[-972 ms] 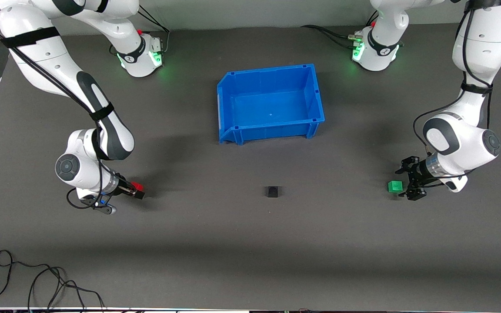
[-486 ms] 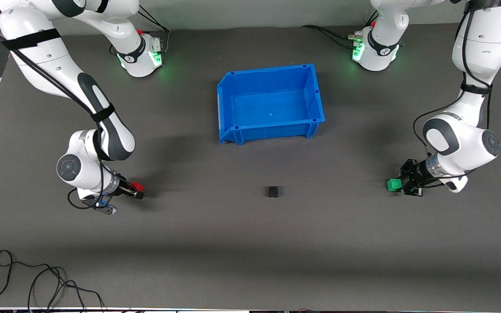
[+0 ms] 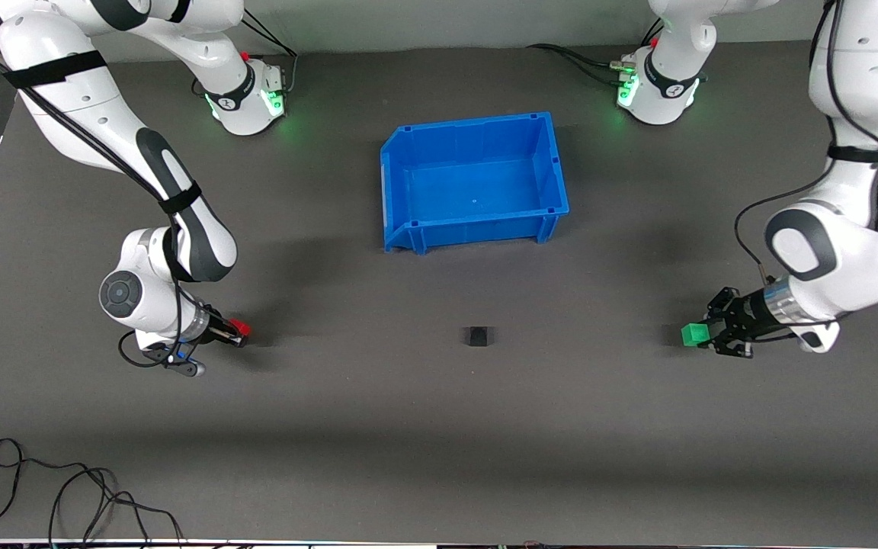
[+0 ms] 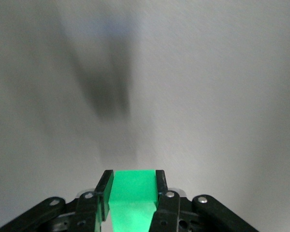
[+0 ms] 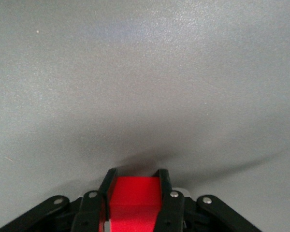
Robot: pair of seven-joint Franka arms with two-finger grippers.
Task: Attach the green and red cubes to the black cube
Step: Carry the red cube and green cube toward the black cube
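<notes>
The black cube point(image 3: 477, 335) rests on the dark table, midway between the two arms and nearer the front camera than the bin. My left gripper point(image 3: 702, 335) is shut on the green cube point(image 3: 693, 334) toward the left arm's end of the table, a little above the surface. The same green cube point(image 4: 133, 186) fills the gap between the left fingers. My right gripper point(image 3: 239, 332) is shut on the red cube point(image 3: 238, 327), low at the table toward the right arm's end. In the right wrist view the red cube point(image 5: 134, 193) sits clamped between the fingers.
A blue bin point(image 3: 397, 187), nothing in it, stands mid-table, farther from the front camera than the black cube. A loose black cable point(image 3: 65, 488) lies at the table's near edge toward the right arm's end. The two arm bases point(image 3: 245, 91) point(image 3: 656, 84) stand along the table's top edge.
Both grippers have closed on their cubes. The left gripper has lifted slightly with the green cube and shifted toward its end of the table. The right arm has hardly moved.
</notes>
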